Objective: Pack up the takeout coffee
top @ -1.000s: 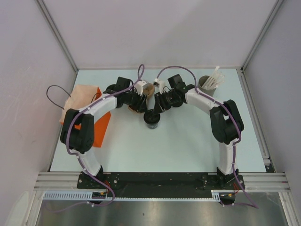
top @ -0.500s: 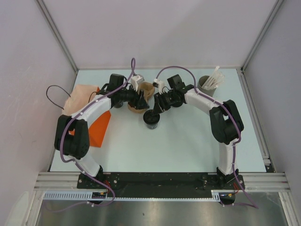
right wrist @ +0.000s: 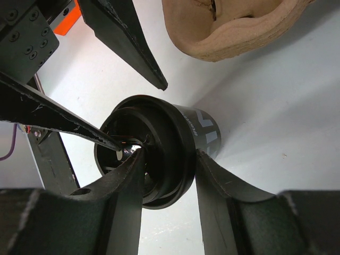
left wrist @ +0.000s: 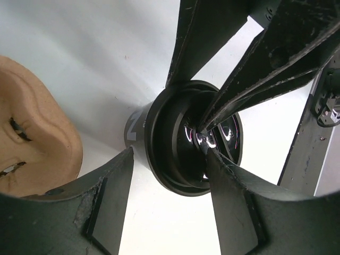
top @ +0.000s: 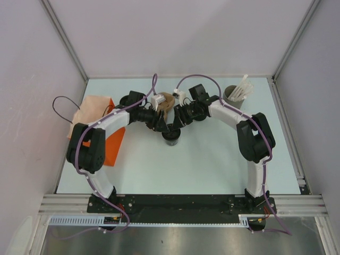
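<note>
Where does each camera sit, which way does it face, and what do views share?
Top external: above and behind the bases, looking down on the table; both arms show.
Left wrist: on the left arm, facing the takeout coffee; left gripper in the foreground.
Right wrist: faces the takeout coffee from the opposite side; right gripper shows.
Shared: both wrist views show coffee and pulp carrier.

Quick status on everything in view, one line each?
Cup: upright on table, lid on, unpacked.
Right tool: shut on cup rim.
Left tool: open, astride cup.
Bag: standing on table, left.
Carrier: beside cup, untouched.
Stick holder: upright.
</note>
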You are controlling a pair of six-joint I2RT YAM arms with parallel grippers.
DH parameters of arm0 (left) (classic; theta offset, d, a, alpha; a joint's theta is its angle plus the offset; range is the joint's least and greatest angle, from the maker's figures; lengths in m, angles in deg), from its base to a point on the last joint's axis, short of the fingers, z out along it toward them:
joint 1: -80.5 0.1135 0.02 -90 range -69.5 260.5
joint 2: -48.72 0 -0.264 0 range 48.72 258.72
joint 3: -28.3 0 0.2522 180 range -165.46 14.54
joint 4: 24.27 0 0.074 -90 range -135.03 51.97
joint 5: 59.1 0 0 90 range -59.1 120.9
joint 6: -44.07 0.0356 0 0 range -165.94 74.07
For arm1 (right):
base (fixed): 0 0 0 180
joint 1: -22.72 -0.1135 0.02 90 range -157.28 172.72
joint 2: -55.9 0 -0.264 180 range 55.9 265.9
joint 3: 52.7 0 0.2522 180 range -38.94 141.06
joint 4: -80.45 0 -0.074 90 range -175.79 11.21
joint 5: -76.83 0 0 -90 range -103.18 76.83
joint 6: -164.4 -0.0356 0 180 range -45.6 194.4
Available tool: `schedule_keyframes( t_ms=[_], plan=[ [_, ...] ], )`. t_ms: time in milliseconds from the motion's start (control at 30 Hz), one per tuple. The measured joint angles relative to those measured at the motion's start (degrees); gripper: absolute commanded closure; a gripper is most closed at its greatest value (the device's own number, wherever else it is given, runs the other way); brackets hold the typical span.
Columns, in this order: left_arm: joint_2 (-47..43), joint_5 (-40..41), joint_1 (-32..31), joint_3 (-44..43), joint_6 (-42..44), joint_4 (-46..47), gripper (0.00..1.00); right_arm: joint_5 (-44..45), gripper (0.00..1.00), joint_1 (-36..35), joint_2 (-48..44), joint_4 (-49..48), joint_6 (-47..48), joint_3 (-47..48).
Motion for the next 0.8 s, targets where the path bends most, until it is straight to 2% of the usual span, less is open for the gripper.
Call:
schedule_keyframes(
  t_ms=[100, 500, 800],
  plan=[
    [0.09, -0.35, 0.00, 0.00, 0.00, 0.20, 0.40, 0.00, 0.57, 0.00, 0.00, 0.00, 0.00, 0.00],
    [1.09, -1.97, -0.11, 0.00, -1.11, 1.01, 0.60, -0.22, 0.55, 0.00, 0.00, 0.00, 0.02, 0.00],
    [1.38, -1.90, -0.39, -0.07, -1.88, 1.75, 0.64, -1.92, 0.47, 0.44, 0.00, 0.39, 0.76, 0.00]
  ],
)
